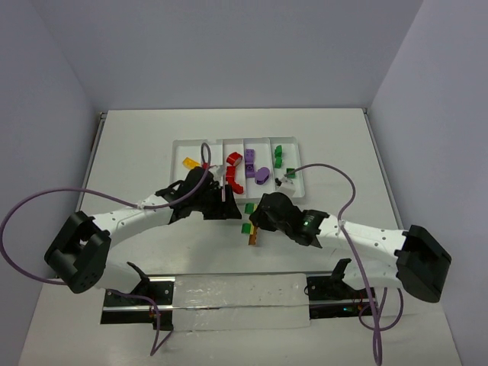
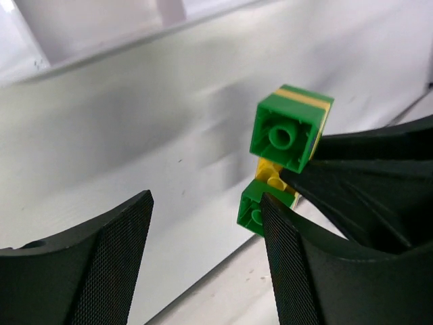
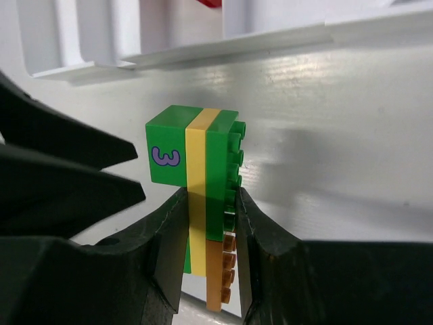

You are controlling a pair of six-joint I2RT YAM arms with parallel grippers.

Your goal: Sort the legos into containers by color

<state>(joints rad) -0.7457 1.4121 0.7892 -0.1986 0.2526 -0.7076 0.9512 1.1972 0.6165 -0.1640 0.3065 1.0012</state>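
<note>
From above, the stack (image 1: 246, 227) near the desk's middle is too small to tell how its bricks join. Close in, the right gripper's (image 3: 208, 200) fingers hide its lower sides. The tray (image 3: 203, 54) runs off the top edge, soft-focused. The left gripper's (image 2: 206, 200) fingers are cut off below.

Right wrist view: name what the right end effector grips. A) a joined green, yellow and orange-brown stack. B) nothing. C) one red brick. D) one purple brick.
A: the right end effector clamps the brick stack from both sides; the stack is green with a yellow layer and orange-brown at the bottom.
</note>
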